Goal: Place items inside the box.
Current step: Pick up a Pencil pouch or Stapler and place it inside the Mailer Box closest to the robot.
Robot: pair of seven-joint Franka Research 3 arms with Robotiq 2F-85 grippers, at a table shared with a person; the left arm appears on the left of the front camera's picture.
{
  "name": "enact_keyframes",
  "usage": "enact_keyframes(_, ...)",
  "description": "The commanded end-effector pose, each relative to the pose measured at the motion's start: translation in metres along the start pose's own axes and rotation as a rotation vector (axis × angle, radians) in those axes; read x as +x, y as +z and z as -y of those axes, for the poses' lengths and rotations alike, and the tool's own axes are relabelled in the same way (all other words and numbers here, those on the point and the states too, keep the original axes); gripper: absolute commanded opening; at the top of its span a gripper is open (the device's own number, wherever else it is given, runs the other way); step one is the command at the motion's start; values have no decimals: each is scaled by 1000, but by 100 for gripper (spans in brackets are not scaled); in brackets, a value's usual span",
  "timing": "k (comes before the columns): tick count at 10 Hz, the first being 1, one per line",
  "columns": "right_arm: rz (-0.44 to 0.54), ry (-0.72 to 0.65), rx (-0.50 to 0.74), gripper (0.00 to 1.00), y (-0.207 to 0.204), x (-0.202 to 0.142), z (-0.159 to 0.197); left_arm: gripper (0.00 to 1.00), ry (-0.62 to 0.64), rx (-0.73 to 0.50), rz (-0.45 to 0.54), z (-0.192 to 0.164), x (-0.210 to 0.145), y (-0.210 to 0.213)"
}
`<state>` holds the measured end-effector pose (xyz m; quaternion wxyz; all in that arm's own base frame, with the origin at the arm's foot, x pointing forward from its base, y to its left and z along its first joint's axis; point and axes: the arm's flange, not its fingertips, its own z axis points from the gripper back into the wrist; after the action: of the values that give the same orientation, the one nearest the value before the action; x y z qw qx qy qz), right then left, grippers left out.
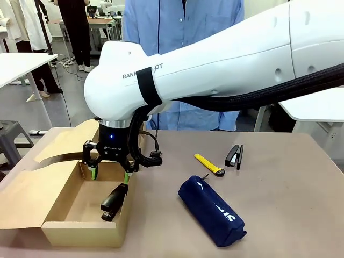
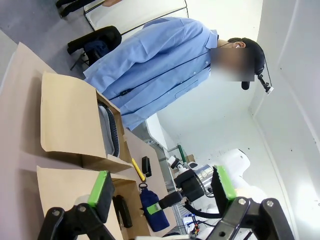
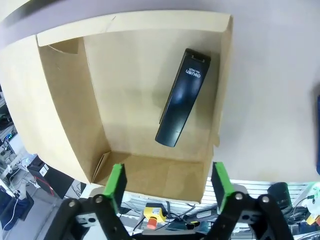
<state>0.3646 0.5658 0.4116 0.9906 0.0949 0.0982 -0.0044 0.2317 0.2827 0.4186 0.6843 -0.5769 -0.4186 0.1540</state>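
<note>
right gripper (image 1: 110, 175) hangs over the box (image 1: 80, 234) with its jaws spread wide, gripping nothing. the black stapler (image 1: 114, 201) sits inside the box just under them, leaning at the wall on the pouch side, clear of both pads. the right wrist view looks straight down on it, slanted on the box floor past the fingertips. the front view adds the navy pouch (image 1: 211, 210), yellow cutter (image 1: 209, 163) and a second stapler (image 1: 234, 156) out on the bench (image 1: 290, 204). left gripper (image 2: 161, 185) has its jaws wide too, empty.
</note>
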Motion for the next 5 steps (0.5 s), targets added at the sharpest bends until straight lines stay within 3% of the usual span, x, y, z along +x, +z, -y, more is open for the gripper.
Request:
enact_keyframes(1,-5,7,-8,100,3,0,-8,100,-24,-16,12,2,1,-1)
enact_keyframes(3,-43,109,-19,100,24,-4,15,100,-24,-16,12,2,1,-1)
enact_keyframes(4,-59,206,-32,100,50,-11,48,100,-24,-16,12,2,1,-1)
enact_keyframes(5,-71,259,31,100,78,-21,91,100,-24,-16,12,2,1,-1)
